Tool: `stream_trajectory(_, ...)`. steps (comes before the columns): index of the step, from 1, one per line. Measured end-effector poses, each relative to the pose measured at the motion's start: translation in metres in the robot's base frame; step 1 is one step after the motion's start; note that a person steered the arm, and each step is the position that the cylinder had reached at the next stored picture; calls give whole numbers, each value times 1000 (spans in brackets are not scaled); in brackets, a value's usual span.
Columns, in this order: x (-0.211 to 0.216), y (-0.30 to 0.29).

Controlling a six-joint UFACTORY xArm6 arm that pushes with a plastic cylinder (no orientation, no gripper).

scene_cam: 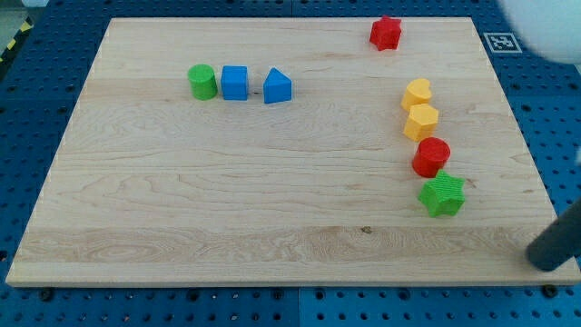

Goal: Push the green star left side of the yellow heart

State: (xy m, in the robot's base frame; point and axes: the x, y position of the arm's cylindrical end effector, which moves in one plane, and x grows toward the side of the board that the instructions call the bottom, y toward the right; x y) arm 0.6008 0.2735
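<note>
The green star (442,194) lies on the wooden board at the view's lower right. The yellow heart (417,93) sits above it, towards the view's top, with a yellow hexagon (421,122) and a red cylinder (431,157) in a column between them. The red cylinder touches the green star's upper edge. My rod comes in from the view's right edge, and my tip (546,261) rests just inside the board's right edge, to the lower right of the green star and well apart from it.
A red star (386,33) sits near the board's top edge. A green cylinder (201,82), a blue cube (234,83) and a blue triangular block (277,87) form a row at the upper left. A blurred white shape (545,27) fills the top right corner.
</note>
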Motion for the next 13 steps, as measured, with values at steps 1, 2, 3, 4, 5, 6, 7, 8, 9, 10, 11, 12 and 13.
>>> stream_trajectory(1,-26,-5)
stream_trajectory(2,-28,-12)
stream_trajectory(3,-36,-50)
stream_trajectory(4,-43,-85)
stream_trajectory(5,-54,-95)
stream_trajectory(6,-56,-99)
stream_trajectory(7,-60,-126)
stream_trajectory(8,-67,-147)
stream_trajectory(9,-84,-147)
stream_trajectory(10,-103,-159)
stream_trajectory(11,-126,-176)
stream_trajectory(12,-154,-185)
stream_trajectory(13,-185,-189)
